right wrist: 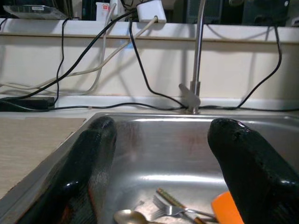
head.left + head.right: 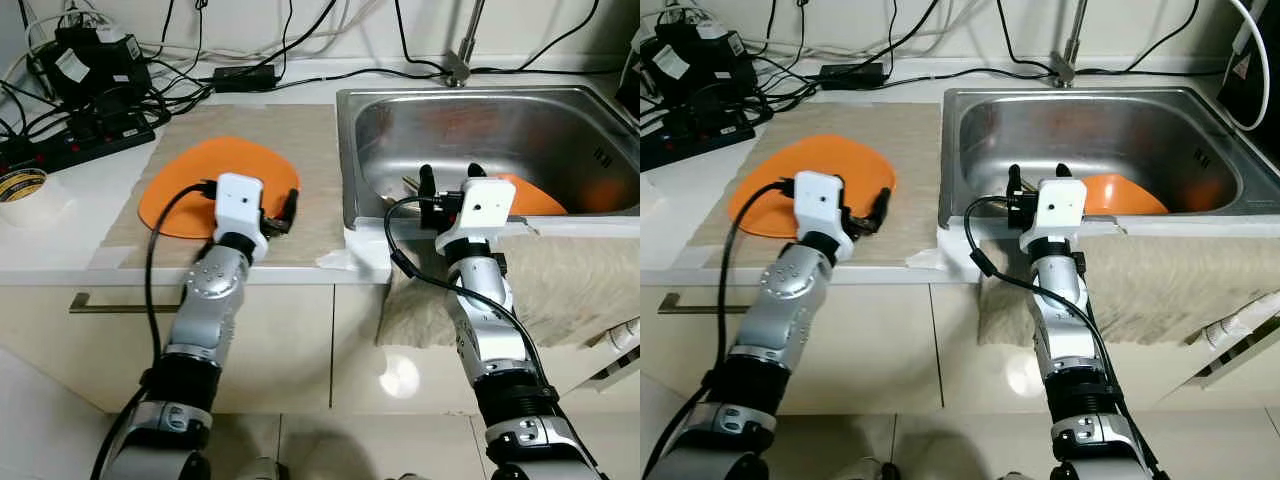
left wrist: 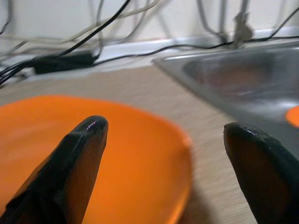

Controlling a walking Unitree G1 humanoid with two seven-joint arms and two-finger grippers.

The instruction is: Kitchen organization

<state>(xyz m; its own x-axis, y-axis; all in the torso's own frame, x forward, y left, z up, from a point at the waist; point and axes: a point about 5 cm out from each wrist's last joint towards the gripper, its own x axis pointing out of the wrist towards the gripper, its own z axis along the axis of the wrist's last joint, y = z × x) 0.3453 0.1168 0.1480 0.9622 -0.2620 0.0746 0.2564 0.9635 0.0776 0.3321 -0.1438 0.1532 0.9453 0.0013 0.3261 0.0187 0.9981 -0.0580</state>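
An orange plate (image 2: 218, 178) lies flat on a beige mat (image 2: 300, 140) spread over the white counter (image 2: 90, 200) to the left of the sink, which looks like a drying or staging spot, the mat there to catch drips and keep the plate from sliding. The left gripper (image 2: 285, 214) hovers at the plate's near right edge with its jaws apart; from the left wrist view one finger sits over the orange surface and the other over the mat, so I'd judge it is lined up to take the rim, not yet gripping. The right gripper (image 2: 449, 183) stands at the front lip of the steel sink (image 2: 480, 125), jaws apart too, pointed roughly level across the basin where a second orange dish (image 2: 530, 197) leans near the front wall, with a fork (image 1: 174, 210) and a spoon (image 1: 128, 216) lying on the bottom beside it. A pale towel (image 2: 560, 280) hangs over the sink's front edge, probably to shield the cabinet from water. A roll of tape (image 2: 22, 186) at the counter's far left carries printing, but it is too small to read.
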